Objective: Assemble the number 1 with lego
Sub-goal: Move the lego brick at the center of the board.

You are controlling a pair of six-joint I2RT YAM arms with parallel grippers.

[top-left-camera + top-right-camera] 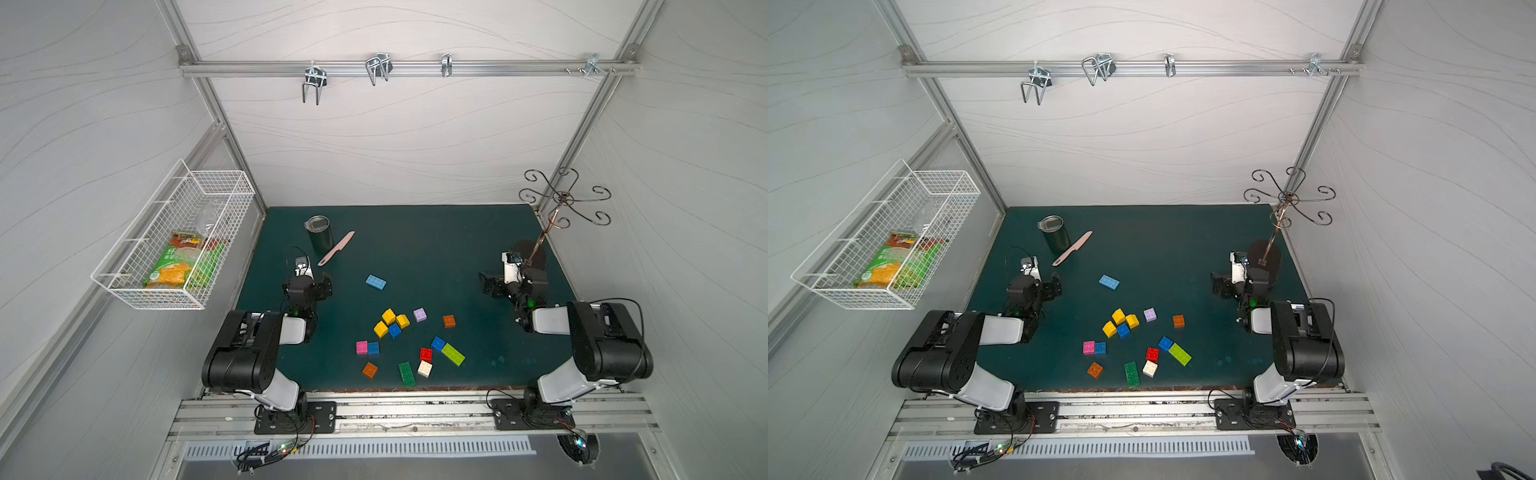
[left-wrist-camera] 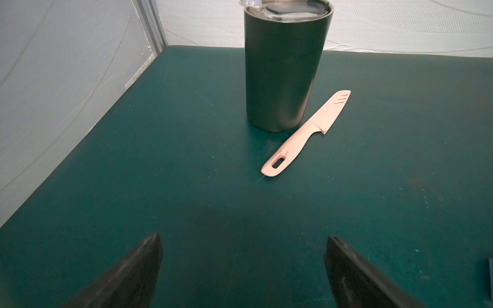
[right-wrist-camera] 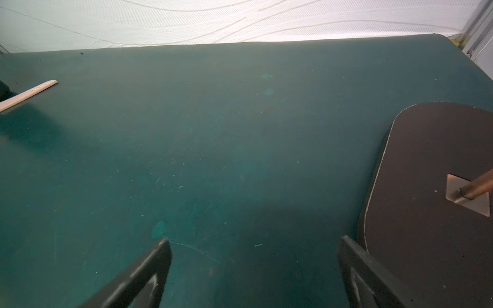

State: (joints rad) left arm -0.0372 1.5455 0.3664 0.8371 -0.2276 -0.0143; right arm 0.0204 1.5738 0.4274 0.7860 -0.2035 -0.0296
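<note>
Lego (image 1: pixel 395 331) loose between left tool (image 2: pixel 244 236) and right tool (image 3: pixel 256 238), both wide open, empty, well apart.

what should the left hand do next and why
Probably turn the left hand toward the light blue brick and hover over it: the hand is open and empty, it faces the tumbler rather than any brick, and that loose long brick lies nearest it.

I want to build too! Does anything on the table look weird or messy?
Nothing is broken or spilled. The lego bricks lie scattered at all angles. Odd among toys: a pink knife lies beside a lidded tumbler at the far side of the mat.
</note>
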